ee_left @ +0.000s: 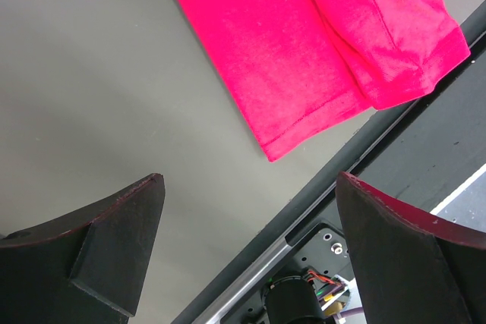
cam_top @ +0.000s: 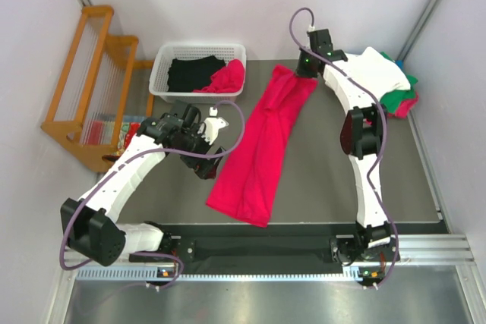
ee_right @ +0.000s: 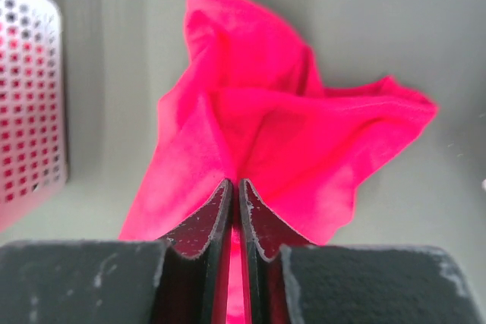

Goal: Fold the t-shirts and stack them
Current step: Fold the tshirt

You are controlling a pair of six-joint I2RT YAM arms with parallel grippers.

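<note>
A crimson-red t-shirt (cam_top: 262,149) lies as a long narrow strip on the grey table, running from the far middle toward the near edge. My right gripper (cam_top: 305,73) is at its far end, shut on a pinch of the red cloth (ee_right: 288,119), which bunches up ahead of the right gripper (ee_right: 235,184). My left gripper (cam_top: 206,166) hovers just left of the strip's near half. It stands wide open and empty (ee_left: 250,176), with the shirt's near hem (ee_left: 304,43) beyond its fingers. A pile of t-shirts, white (cam_top: 376,73) over green (cam_top: 399,96), sits at the far right.
The white lattice basket (cam_top: 161,66) at the far left holds a black t-shirt (cam_top: 194,72) and a red one (cam_top: 228,77); its wall (ee_right: 26,104) is left of the right gripper. A wooden rack (cam_top: 91,81) stands off the table's left. The metal rail (ee_left: 304,225) lines the near edge.
</note>
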